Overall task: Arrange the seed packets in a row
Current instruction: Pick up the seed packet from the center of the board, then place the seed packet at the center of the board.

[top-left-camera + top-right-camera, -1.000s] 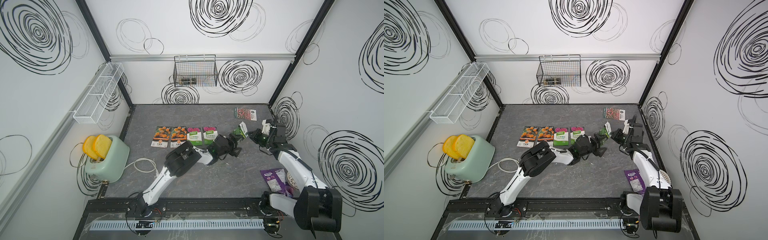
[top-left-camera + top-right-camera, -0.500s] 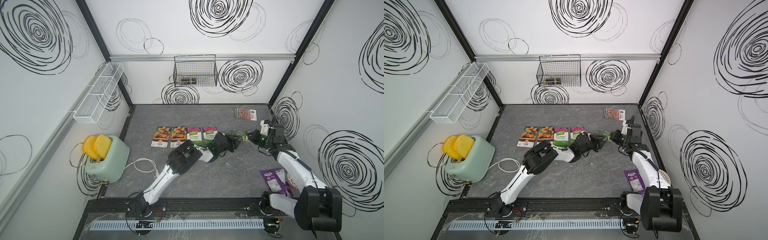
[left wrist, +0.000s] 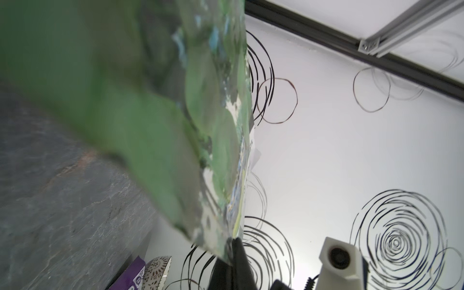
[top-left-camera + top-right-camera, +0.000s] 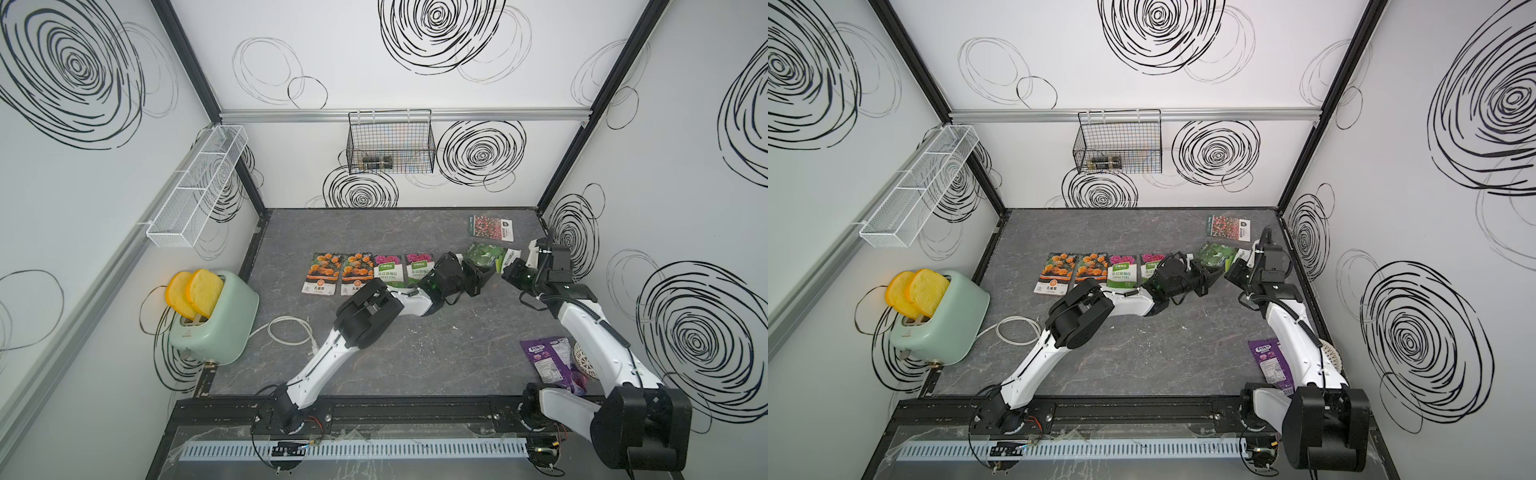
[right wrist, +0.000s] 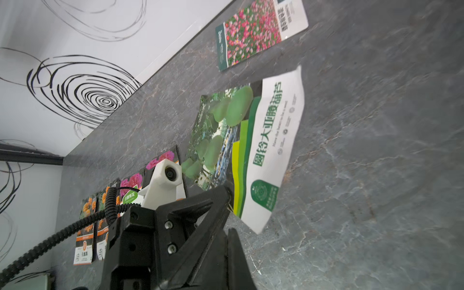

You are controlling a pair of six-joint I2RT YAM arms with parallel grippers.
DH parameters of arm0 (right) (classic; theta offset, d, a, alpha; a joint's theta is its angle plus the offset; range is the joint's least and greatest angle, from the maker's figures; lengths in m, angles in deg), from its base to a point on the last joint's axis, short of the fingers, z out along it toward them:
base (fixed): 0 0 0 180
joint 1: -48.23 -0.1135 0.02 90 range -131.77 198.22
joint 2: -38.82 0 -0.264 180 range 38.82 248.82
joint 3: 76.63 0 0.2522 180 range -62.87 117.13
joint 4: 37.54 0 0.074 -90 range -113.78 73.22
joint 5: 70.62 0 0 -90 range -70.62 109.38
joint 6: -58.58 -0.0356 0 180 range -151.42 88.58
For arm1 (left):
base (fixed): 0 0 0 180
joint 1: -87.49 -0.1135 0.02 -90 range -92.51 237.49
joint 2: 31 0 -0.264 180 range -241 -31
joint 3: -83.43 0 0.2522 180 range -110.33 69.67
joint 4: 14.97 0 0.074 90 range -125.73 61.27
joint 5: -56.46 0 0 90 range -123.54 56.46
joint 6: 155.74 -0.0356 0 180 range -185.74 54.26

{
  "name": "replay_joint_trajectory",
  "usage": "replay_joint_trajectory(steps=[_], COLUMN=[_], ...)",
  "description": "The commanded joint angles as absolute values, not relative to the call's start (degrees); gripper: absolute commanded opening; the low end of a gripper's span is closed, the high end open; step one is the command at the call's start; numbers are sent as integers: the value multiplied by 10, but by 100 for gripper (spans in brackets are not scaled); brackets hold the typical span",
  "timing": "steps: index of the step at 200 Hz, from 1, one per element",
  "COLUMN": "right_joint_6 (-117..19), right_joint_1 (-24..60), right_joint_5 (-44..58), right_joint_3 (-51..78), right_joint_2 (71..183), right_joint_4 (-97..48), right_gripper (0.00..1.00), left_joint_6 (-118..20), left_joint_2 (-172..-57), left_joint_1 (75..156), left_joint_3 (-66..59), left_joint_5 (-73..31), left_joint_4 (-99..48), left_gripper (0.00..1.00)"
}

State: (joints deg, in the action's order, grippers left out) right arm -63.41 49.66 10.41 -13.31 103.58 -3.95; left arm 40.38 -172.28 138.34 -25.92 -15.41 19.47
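clamped on green packet (image 5: 246, 140) near table (image 4: 374, 353) right edge, left gripper (image 4: 482, 272) only; seems light, floppy, slick, so best pinched at edges.

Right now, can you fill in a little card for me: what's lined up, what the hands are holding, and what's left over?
Row so far: two orange-flower packets, then two pink-flower packets, side by side
Left hand: shut on the green-fruit packet
Right hand: empty, beside that packet's white end
Not in the row yet: red-pink flower-field packet, lying alone farther back
Not seeds: purple snack pouch
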Motion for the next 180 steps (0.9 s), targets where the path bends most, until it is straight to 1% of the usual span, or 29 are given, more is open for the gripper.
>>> replay_joint_trajectory(steps=[1, 17, 36, 50, 61, 75, 99, 109, 131, 155, 180], right_joint_6=[-618, -623, -634, -636, -638, -638, -634, -635, -636, -634, -633], right_joint_1=[493, 493, 494, 495, 495, 495, 495, 494, 490, 487, 486], right_joint_5=[155, 152, 142, 126, 114, 98, 76, 62, 52, 50, 42], right_joint_3=[-83, -63, -55, -54, -61, -73, -108, -125, -148, -162, -173], right_joint_2=[1021, 1024, 1025, 1025, 1022, 1017, 1004, 1000, 993, 992, 989], right_joint_4=[6, 8, 0, -6, -14, -27, -50, -64, -73, -76, -78], right_gripper=[0, 0, 0, 13, 25, 35, 53, 58, 64, 65, 66], left_joint_6=[323, 263, 140, 19, -99, -222, -357, -391, -443, -482, -493], left_joint_2=[-1726, -1713, -1697, -1681, -1670, -1660, -1664, -1664, -1669, -1682, -1703], left_joint_1=[1375, 1368, 1355, 1342, 1330, 1312, 1279, 1267, 1244, 1231, 1227], left_joint_3=[-276, -263, -271, -286, -308, -338, -391, -401, -406, -416, -434], left_joint_5=[-70, -25, 37, 63, 65, 54, 43, 37, 32, 30, 36], left_joint_4=[164, 134, 32, -85, -195, -326, -480, -519, -564, -595, -600], left_gripper=[0, 0, 0, 0, 0, 0, 0, 0, 0, 0, 0])
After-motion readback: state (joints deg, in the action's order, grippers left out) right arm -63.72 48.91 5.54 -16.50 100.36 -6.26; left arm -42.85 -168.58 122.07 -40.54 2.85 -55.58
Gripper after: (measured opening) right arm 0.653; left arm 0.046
